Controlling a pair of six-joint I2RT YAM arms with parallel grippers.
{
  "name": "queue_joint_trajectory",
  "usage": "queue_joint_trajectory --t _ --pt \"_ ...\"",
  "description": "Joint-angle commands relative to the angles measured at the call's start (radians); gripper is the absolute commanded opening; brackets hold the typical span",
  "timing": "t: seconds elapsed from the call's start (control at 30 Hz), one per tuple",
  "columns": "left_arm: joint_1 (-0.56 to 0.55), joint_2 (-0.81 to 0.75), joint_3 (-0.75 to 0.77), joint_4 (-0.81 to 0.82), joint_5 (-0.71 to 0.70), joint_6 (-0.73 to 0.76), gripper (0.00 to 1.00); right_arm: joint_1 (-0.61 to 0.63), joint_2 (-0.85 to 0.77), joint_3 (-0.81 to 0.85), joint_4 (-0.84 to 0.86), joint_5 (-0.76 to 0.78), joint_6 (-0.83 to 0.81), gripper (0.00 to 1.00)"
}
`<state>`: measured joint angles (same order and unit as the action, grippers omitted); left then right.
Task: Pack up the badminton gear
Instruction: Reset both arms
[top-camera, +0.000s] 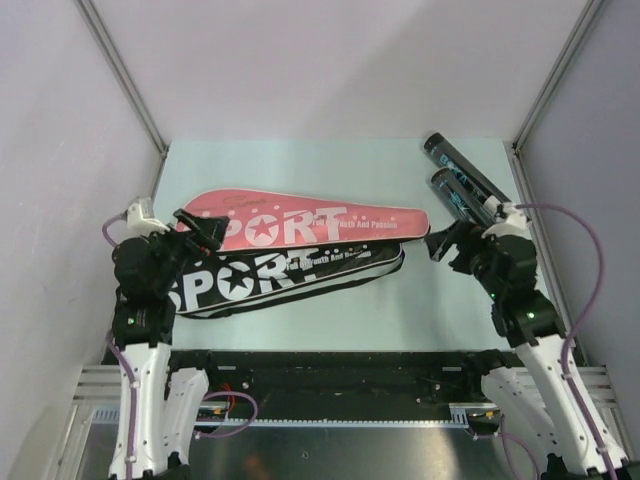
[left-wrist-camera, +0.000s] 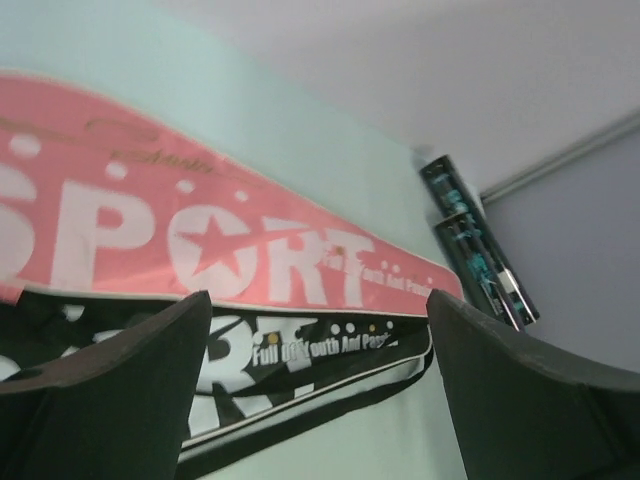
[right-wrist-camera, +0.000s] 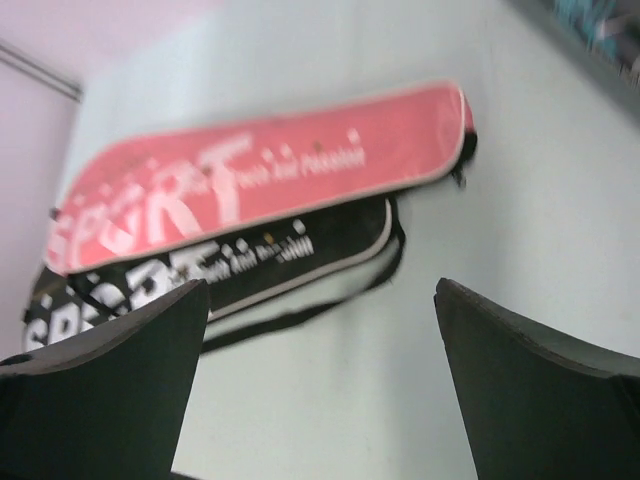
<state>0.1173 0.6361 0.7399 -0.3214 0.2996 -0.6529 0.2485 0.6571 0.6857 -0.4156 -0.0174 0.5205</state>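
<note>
Scene: a pale green table seen from above, with two robot arms at its near edge.
Pink bag: a long pink racket bag with white "SPORT" lettering lies flat across the middle of the table, its wide end to the left and its narrow end to the right.
Black bag: a black racket bag with the same white lettering lies just on the near side of the pink bag, partly tucked under it and slanting a little. A black strap trails along its near edge.
Tubes: two long dark tubes with teal print lie side by side, touching, beyond the narrow right end of the pink bag, near the table's far right corner.
Left gripper: the left gripper sits at the wide left end of the pink bag, over the black bag's end. Its dark fingers are spread wide, with nothing between them.
Right gripper: the right gripper hovers just off the narrow right end of the pink bag, on the near side of the tubes. Its fingers are also spread wide and hold nothing.
</note>
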Motion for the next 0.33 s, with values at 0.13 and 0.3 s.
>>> queue_joint_trajectory --t 0.13,0.3 --pt "-0.472 0.011 0.249 0.064 0.003 0.312 0.89 0.012 -0.115 0.216 -0.008 0.123 -0.171 1.0" --pt "-0.962 0.037 0.314 0.148 -0.298 0.528 0.96 0.014 -0.235 0.225 0.067 0.132 -0.25 1.0"
